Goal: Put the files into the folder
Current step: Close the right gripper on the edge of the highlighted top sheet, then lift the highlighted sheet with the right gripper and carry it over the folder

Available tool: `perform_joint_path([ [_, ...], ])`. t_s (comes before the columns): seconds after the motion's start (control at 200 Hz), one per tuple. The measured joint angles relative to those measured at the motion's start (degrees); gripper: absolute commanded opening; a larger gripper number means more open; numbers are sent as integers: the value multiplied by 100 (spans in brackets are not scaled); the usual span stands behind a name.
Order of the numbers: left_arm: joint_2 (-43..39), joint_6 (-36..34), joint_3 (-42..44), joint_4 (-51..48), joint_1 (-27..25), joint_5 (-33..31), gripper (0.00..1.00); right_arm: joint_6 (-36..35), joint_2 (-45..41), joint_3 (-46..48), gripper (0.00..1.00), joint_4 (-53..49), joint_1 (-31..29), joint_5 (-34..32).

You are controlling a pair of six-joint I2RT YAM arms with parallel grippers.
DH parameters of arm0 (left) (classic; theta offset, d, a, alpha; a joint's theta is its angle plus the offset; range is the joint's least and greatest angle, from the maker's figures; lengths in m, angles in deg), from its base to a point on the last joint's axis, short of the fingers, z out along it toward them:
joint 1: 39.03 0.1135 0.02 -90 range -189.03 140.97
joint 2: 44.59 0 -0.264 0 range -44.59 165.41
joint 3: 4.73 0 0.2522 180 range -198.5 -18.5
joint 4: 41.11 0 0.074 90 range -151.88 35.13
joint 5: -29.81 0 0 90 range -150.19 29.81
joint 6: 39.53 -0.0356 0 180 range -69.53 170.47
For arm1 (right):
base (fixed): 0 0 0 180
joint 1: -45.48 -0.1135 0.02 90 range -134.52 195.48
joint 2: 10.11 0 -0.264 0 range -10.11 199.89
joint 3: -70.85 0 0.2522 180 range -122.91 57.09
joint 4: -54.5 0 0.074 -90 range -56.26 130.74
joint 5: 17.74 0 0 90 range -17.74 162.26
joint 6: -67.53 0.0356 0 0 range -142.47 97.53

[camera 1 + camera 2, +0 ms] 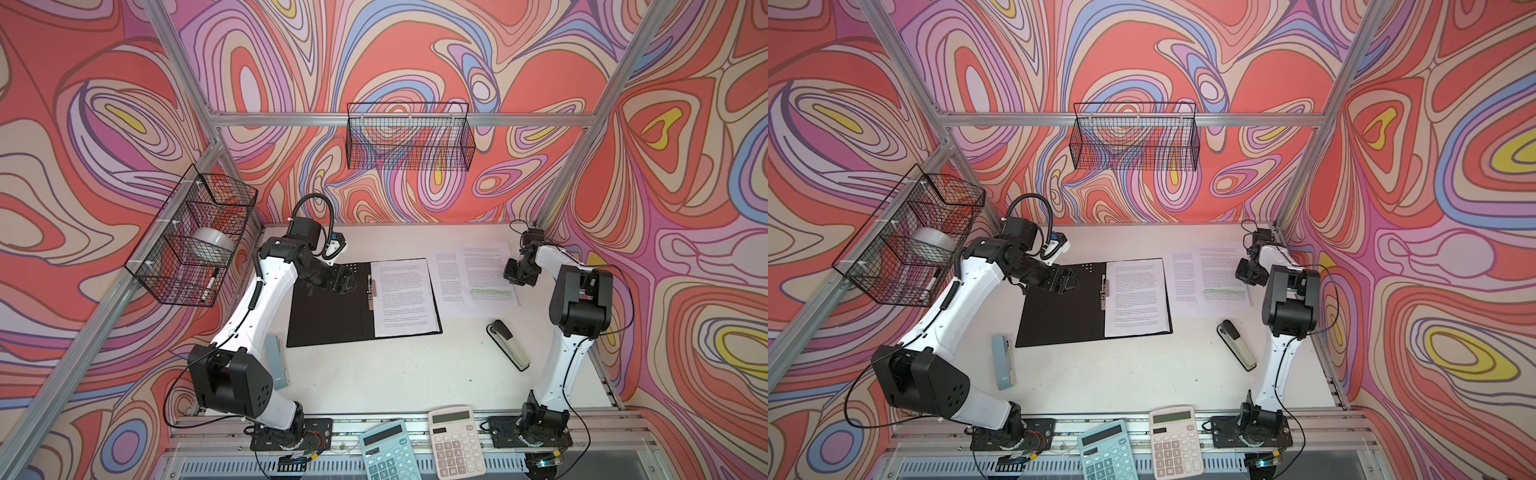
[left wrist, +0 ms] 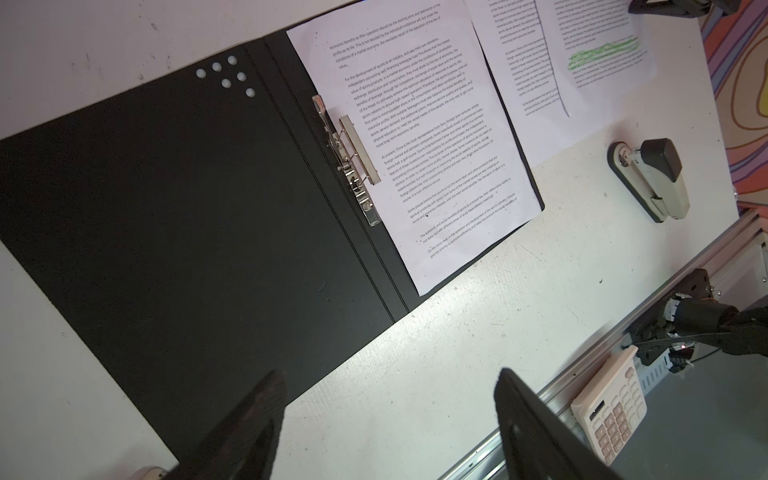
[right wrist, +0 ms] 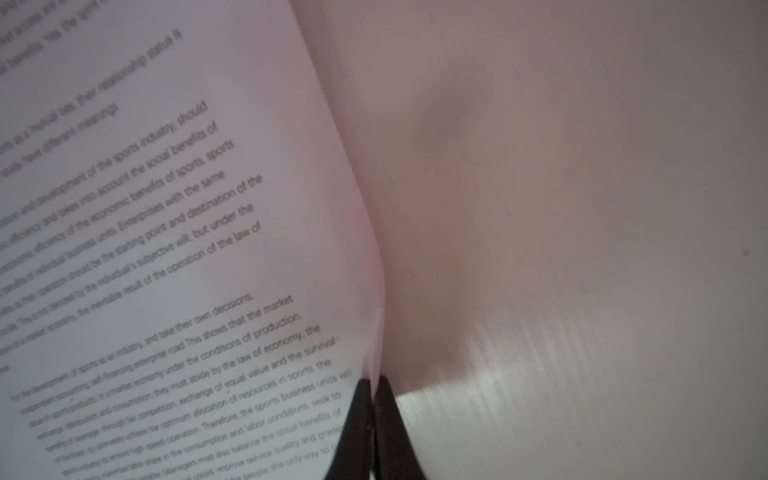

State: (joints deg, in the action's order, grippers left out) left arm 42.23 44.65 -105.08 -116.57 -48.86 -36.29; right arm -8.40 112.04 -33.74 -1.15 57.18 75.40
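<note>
Right gripper (image 3: 372, 380) pinched shut on the lifted edge of a white printed paper sheet (image 3: 187, 249); left gripper (image 2: 388, 374) spread open, holding nothing.
In both top views the right gripper sits right of centre, at the right edge of two overlapping loose sheets (image 1: 448, 270); the top one, the highlighted sheet (image 1: 488, 274), carries green marked lines. Just left of them the thin folder (image 1: 328, 311), black inside, lies open and flat on the white table (image 1: 415, 374) at centre frame, with another printed sheet (image 1: 403, 297) on its right half beside the metal spine clip (image 1: 371, 289). The left gripper is over its bare left half.
</note>
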Motion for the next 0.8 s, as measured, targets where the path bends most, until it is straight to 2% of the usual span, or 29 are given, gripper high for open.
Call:
perform_joint_path([
  [0.536,-24,11,0,7,0,-131,80,190,-1097,-326,0,-317,-68,826],
  [0.801,-94,55,0,24,0,-179,80,269,-1360,-929,0,-728,-772,935],
])
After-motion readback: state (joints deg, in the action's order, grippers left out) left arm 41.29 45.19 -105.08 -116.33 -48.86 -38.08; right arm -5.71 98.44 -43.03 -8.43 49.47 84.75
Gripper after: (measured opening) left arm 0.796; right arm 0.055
